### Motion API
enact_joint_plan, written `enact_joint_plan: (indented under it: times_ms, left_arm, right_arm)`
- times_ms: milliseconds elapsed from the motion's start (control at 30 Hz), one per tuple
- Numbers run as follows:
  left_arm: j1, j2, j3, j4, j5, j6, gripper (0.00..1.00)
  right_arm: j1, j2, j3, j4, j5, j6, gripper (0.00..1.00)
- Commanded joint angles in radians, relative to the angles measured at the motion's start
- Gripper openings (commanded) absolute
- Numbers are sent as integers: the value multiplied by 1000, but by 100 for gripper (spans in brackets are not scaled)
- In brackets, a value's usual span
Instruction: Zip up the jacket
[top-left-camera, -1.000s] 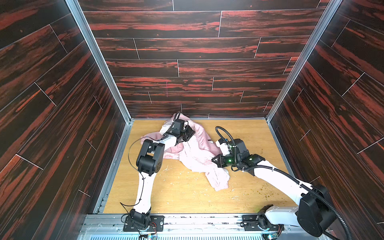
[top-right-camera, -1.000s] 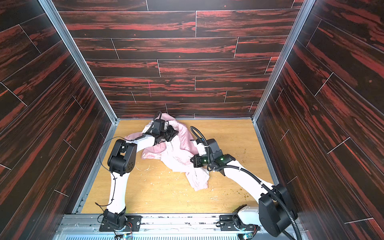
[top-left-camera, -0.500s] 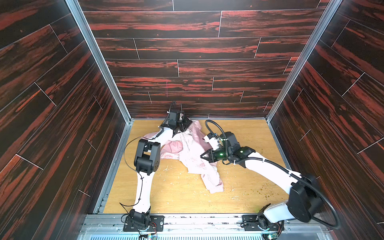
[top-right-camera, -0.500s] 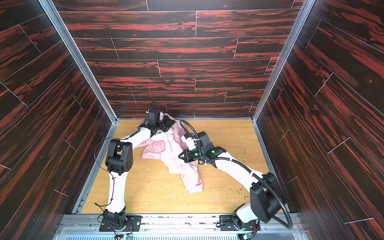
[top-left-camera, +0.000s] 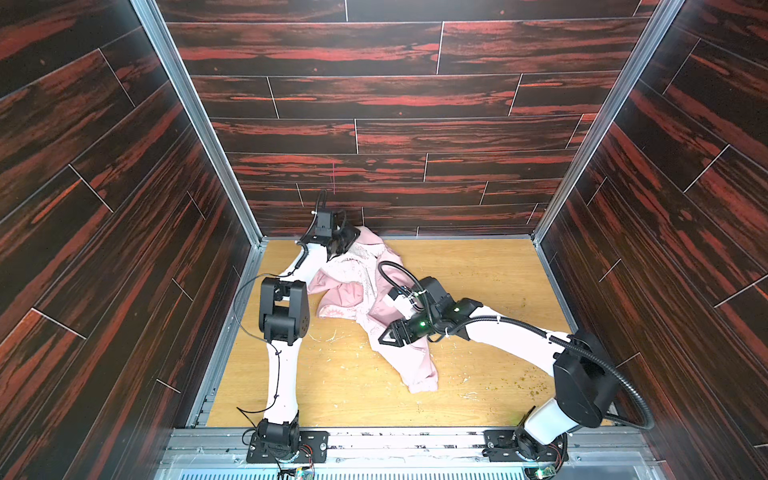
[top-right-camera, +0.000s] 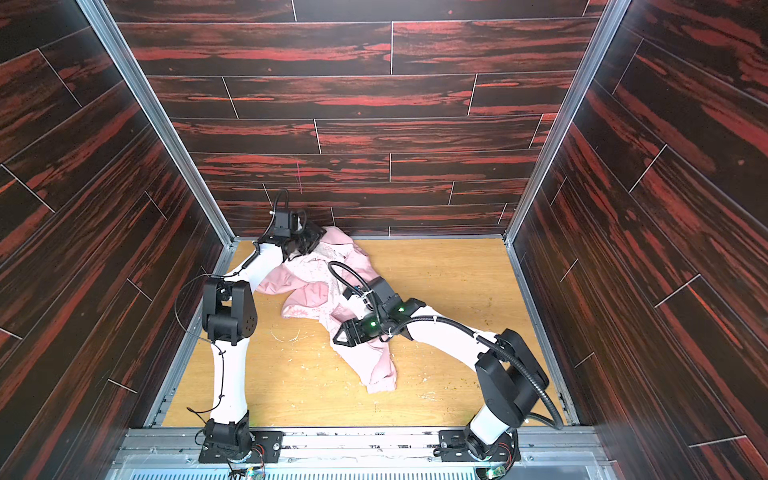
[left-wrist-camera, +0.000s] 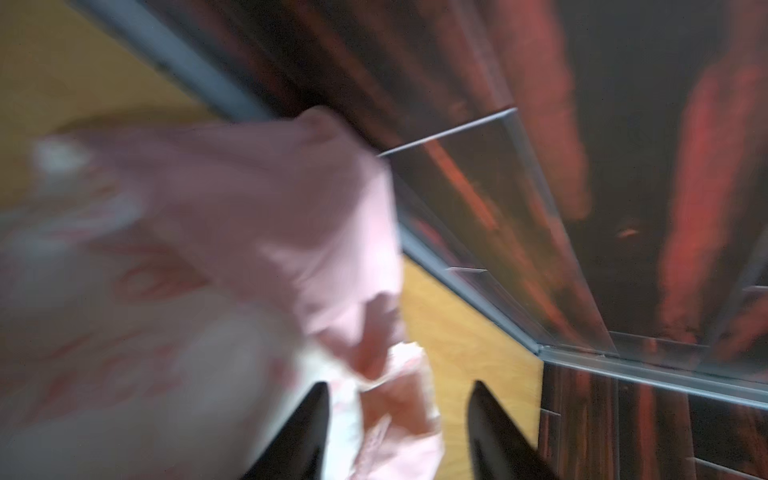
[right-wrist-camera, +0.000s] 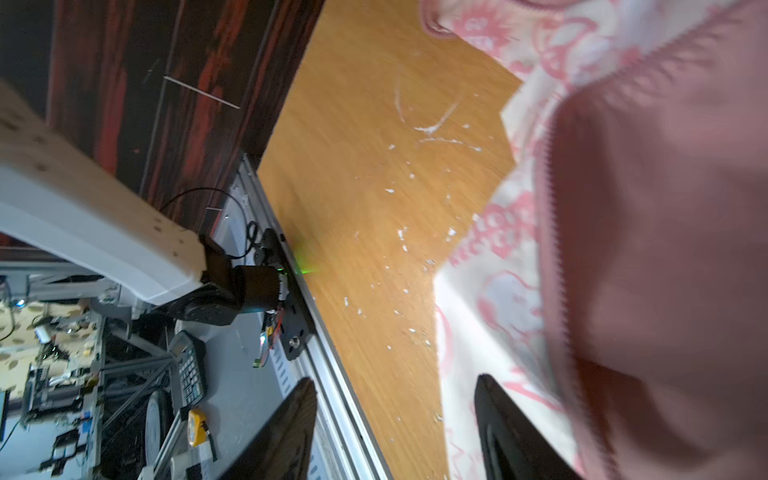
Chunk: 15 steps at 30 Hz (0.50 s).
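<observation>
Left wrist view: the left gripper (left-wrist-camera: 399, 386) shows its jaws apart, with loose pink folds of the jacket (left-wrist-camera: 249, 216) between them, right at the foot of the back wall (left-wrist-camera: 478, 199). In both top views the jacket lies crumpled on the table (top-left-camera: 478, 270), trailing away from that wall. The right gripper (top-left-camera: 388, 334), jaws spread and holding nothing, hangs over the jacket's middle, farther from the wall.

top views: mounted high at 6 o'clock, both tilted down over the wooden floor (top-left-camera: 340, 386), pretty much identical shots
left wrist: blurry close-up on the jacket (left-wrist-camera: 249, 199), floor's 11 o'clock
right wrist: mid-floor, close, faces 7 o'clock
</observation>
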Motion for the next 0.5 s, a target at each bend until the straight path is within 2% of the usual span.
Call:
enact_joint_plan:
  times_ms: [0, 67, 100, 267, 467]
  left_arm:
    - [-13, -191, -157, -53, -38, 67, 63]
    - [-19, -289, -309, -13, -33, 65, 63]
    - [-25, -323, -360, -7, -28, 73, 64]
    - [-66, -532, -630, -1, -53, 99, 64]
    - [-100, -680, -807, 19, -67, 77, 66]
  right_arm:
    - [-35, -89, -51, 23, 66, 40, 63]
    - [-46, -118, -85, 38, 103, 70, 64]
    - [-46, -126, -89, 28, 158, 78, 64]
    - [-50, -167, -106, -77, 317, 126, 68]
    - [-52, -207, -203, -78, 282, 247, 69]
